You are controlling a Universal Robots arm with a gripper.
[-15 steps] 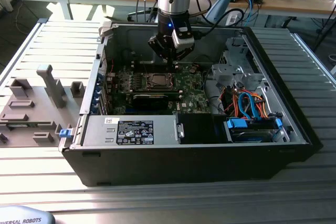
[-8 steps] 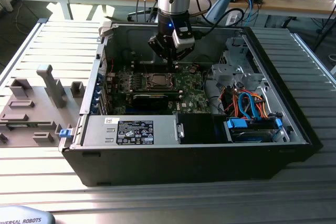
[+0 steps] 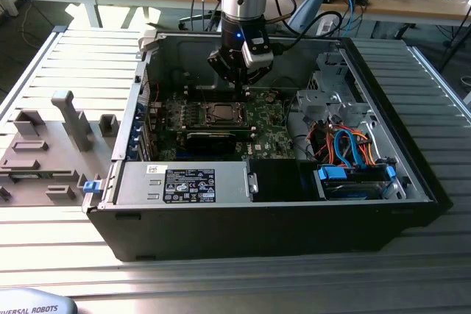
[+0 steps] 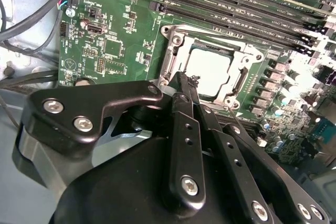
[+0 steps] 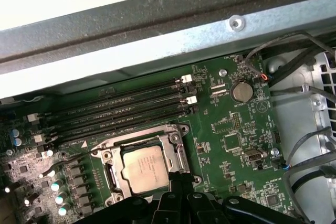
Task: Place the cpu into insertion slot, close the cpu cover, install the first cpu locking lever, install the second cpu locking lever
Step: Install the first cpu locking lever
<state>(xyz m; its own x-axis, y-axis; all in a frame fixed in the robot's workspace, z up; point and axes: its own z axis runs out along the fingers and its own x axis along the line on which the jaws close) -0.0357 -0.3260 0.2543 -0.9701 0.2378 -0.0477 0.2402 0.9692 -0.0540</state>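
Note:
The cpu point(image 5: 146, 168), a silver-grey square, lies flat in the insertion slot point(image 5: 111, 174) on the green motherboard. The cpu cover point(image 5: 177, 153) is down around it, with the chip's top showing through its window. In the second wrist view the cpu point(image 4: 209, 71) sits inside the same silvery cover point(image 4: 170, 59). My gripper point(image 4: 188, 85) is shut with nothing between its fingers, and its tips hover just beside the socket's edge. In the exterior view the gripper point(image 3: 242, 90) hangs over the board behind the socket point(image 3: 218, 113). What looks like a thin lever end point(image 5: 62, 155) pokes out past one socket corner.
Long black memory slots point(image 5: 121, 109) run alongside the socket. The open computer case's metal wall point(image 5: 157, 51) rises close behind them. Cable bundles point(image 3: 346, 145) and a drive cage point(image 3: 331, 97) fill the exterior view's right. A grey power supply point(image 3: 184, 182) sits at the front, and grey fixtures point(image 3: 70, 119) stand outside on the exterior view's left.

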